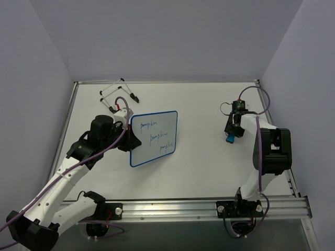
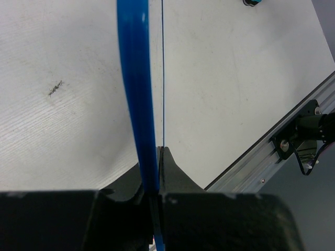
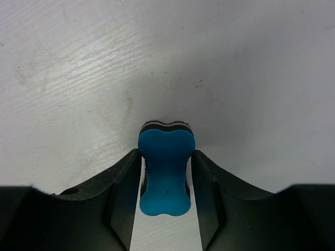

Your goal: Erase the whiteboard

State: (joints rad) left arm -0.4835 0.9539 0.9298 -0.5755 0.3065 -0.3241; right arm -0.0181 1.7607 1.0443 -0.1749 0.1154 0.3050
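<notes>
Left fingers clenched on the left edge of the whiteboard. Board is centre-left in the top view, blue writing on it. Right fingers part open around the blue eraser, right side of the worktop, well apart from the board.

Overhead view: you have even, diffuse light on the matte white desk, shadows faint. Right wrist view: a soft grey shadow rings the small blue bone-shaped eraser block. Left wrist view: the flat blue-framed whiteboard, edge-on, blurs near your lens, with pale glare.
</notes>
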